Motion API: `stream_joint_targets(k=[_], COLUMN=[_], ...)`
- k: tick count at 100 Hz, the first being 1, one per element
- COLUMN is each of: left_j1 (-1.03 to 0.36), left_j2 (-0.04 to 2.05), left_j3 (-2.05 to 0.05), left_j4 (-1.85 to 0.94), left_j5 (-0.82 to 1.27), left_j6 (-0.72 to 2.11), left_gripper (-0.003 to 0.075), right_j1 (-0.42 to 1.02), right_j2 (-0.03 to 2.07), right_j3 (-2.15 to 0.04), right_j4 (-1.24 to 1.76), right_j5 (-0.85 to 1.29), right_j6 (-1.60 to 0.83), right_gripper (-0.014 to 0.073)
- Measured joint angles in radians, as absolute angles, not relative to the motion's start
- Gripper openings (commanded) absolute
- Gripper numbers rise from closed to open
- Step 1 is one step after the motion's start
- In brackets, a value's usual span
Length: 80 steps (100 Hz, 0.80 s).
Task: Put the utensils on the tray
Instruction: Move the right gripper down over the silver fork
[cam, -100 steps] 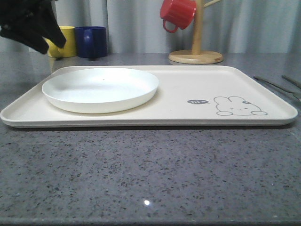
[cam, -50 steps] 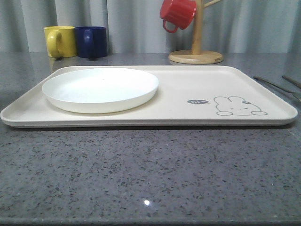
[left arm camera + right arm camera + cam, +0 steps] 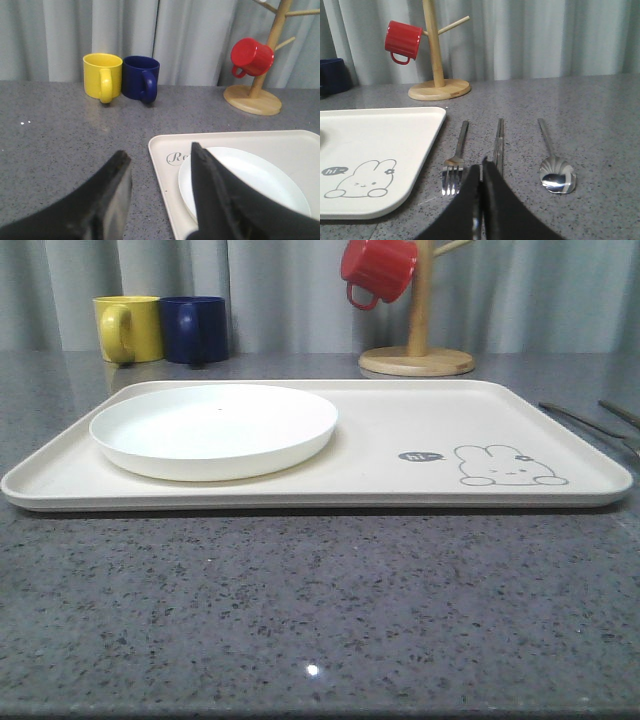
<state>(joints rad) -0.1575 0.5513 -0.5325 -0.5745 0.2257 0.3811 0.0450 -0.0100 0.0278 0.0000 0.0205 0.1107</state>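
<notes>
The cream tray (image 3: 400, 490) with its rabbit drawing lies across the middle of the table, and the round white plate (image 3: 214, 428) rests on its left half. To the right of the tray, on the bare counter, lie the fork (image 3: 457, 155), the knife and the spoon (image 3: 555, 172), side by side. My right gripper (image 3: 481, 164) is shut and empty, hovering just short of the near end of the knife. My left gripper (image 3: 159, 151) is open above the tray's left edge (image 3: 161, 170), with the plate (image 3: 260, 180) beside one finger.
A yellow mug (image 3: 128, 328) and a blue mug (image 3: 194, 329) stand at the back left. A wooden mug tree (image 3: 417, 352) with a red mug (image 3: 377, 268) hanging on it stands behind the tray. Grey curtains close off the back.
The left arm, seen at the upper left of the front view a second ago, has drawn out of that view. The tray and plate have not moved.
</notes>
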Motion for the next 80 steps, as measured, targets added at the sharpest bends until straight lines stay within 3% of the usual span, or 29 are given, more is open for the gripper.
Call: stream_joint_targets(k=[51, 62, 75, 80], left_j1=[-0.157, -0.157, -0.157, -0.157], left_j2=[0.284, 0.284, 0.284, 0.284], left_j3=[-0.359, -0.359, -0.358, -0.358], left_j4=[-0.433, -0.425, -0.425, -0.425], left_j5=[0.185, 0.181, 0.181, 0.181], left_j6=[0.381, 0.381, 0.381, 0.381], left_gripper=[0.026, 0.0176, -0.0003, -0.0019], right_j1=[0.045, 0.045, 0.045, 0.045], right_j2=[-0.01, -0.01, -0.01, -0.01], right_j3=[0.028, 0.028, 0.028, 0.028], right_j4=[0.0, 0.0, 0.0, 0.0], right_j5=[0.02, 0.018, -0.018, -0.035], right_j6=[0.111, 0.111, 0.111, 0.111], right_gripper=[-0.0069, -0.0069, -0.0069, -0.0069])
